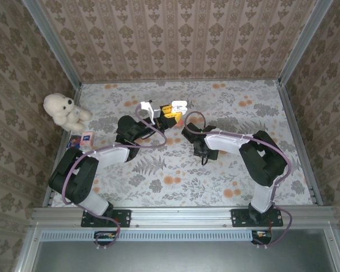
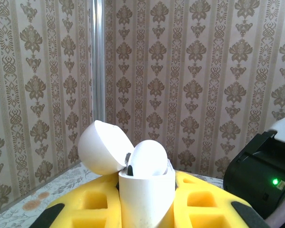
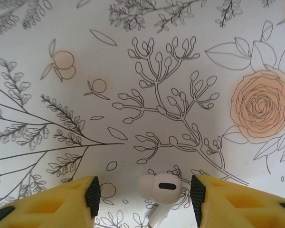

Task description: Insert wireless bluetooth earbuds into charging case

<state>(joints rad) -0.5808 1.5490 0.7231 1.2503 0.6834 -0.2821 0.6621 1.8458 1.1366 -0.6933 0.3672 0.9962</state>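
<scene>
White plastic is at stake: the left gripper (image 2: pixel 147 211) is clamped round the charging case (image 2: pixel 145 194), lid (image 2: pixel 102 147) open, while the right gripper (image 3: pixel 145 194) hangs spread with an earbud (image 3: pixel 160 186) lying loose between its fingers (image 3: pixel 57 202), touching neither. Closing off-centre could flick the slick earbud out from between the pads (image 3: pixel 197 192) or pinch its stem (image 3: pixel 154 216) askew. Under the right fingers lies a flowered tablecloth (image 3: pixel 180 95); beyond the left ones, damask-papered walls (image 2: pixel 190 71) box it in.

walls (image 1: pixel 175 39): damask wallpaper | table (image 1: pixel 215 184): floral cloth | corner posts (image 1: pixel 54 42): metal
</scene>
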